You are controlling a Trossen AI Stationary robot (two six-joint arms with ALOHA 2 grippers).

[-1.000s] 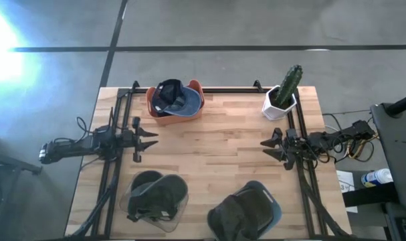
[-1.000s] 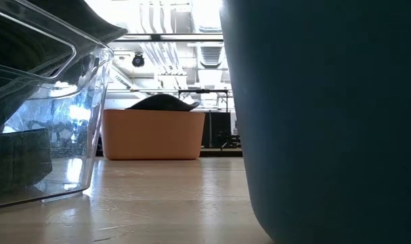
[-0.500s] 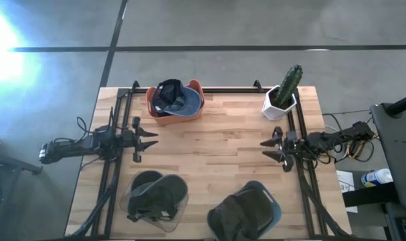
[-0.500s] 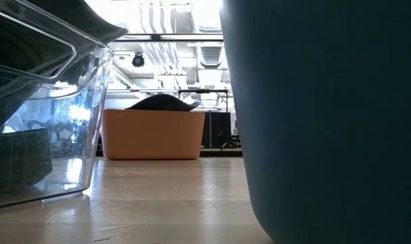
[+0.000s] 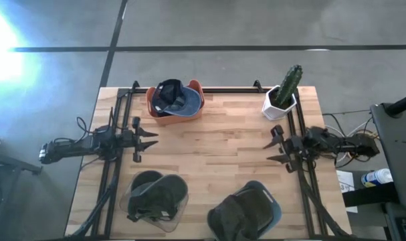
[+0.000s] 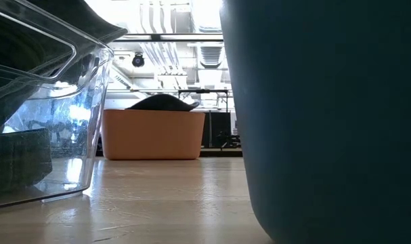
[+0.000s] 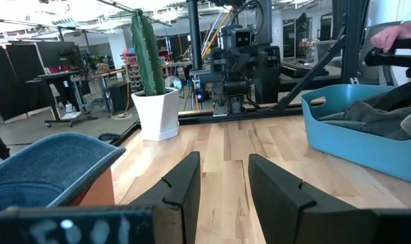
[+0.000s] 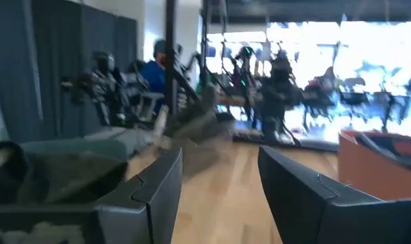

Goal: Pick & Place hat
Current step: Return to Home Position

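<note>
Wooden table (image 5: 236,134) holds three bins (image 5: 164,119) (image 5: 176,218) (image 5: 275,207), three caps (image 5: 179,99) (image 5: 156,191) (image 5: 239,214), one cactus (image 5: 289,84).

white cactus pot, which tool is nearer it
Right. The right tool lies close by the white pot with the green cactus, on the same side; the left tool is across the table.

From above, grey polished concrete floor (image 5: 256,27) crossed by dark seam lines (image 5: 223,48), with a white glare (image 5: 2,40) at the picture's left edge, beneath a pale butcher-block table (image 5: 216,134). At table height, an open workshop beyond, brightly lit by overhead lights (image 6: 171,20). Elsewhere in the room, black partition panels (image 7: 22,74), a wheeled workbench (image 7: 73,88), a dark grey wall (image 8: 49,68) and bright windows (image 8: 354,47) at the far end.
</note>
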